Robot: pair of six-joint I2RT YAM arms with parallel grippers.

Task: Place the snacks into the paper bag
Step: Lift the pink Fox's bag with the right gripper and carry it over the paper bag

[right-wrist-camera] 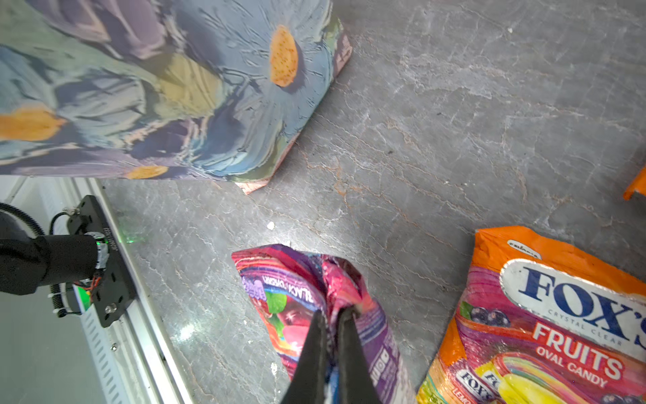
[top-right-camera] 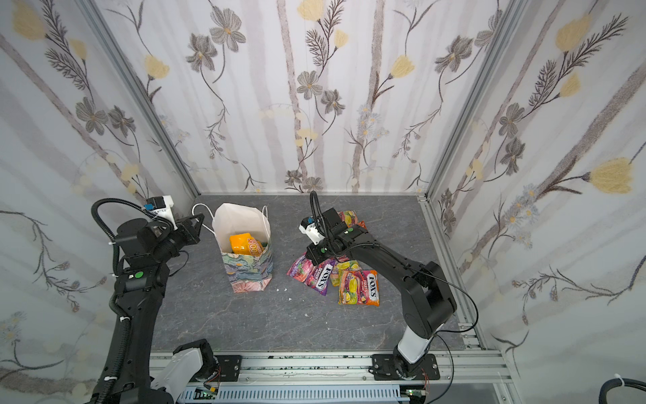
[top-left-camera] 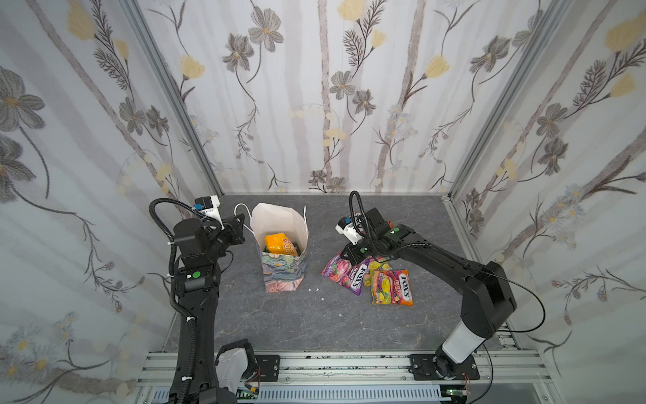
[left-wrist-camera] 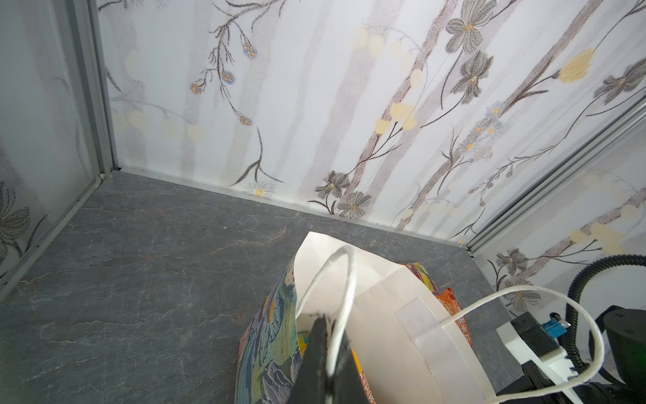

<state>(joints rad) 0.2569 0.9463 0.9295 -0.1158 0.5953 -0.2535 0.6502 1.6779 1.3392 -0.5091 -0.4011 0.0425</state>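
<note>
The paper bag point(top-left-camera: 284, 271) point(top-right-camera: 249, 274) stands upright left of centre, its white inside open upward. An orange pouch point(top-left-camera: 279, 243) point(top-right-camera: 244, 243) lies inside it. My left gripper point(top-left-camera: 240, 219) point(left-wrist-camera: 327, 320) is shut on the bag's thin white cord handle point(left-wrist-camera: 344, 280) at the bag's left rim. Right of the bag lie the snacks: a purple FOX'S pouch point(top-left-camera: 344, 272) point(right-wrist-camera: 297, 290), a yellow-green pack point(top-left-camera: 375, 267) and an orange FOX'S fruits pouch point(top-left-camera: 391, 286) point(right-wrist-camera: 559, 314). My right gripper point(top-right-camera: 311, 258) point(right-wrist-camera: 332, 313) is shut on the purple pouch's crumpled top edge.
More snack packs point(top-right-camera: 349, 217) lie behind the right arm near the back wall. Small white crumbs point(top-left-camera: 314, 289) dot the grey tabletop in front of the bag. A metal rail point(top-left-camera: 349, 363) runs along the front edge. Flowered walls close in three sides.
</note>
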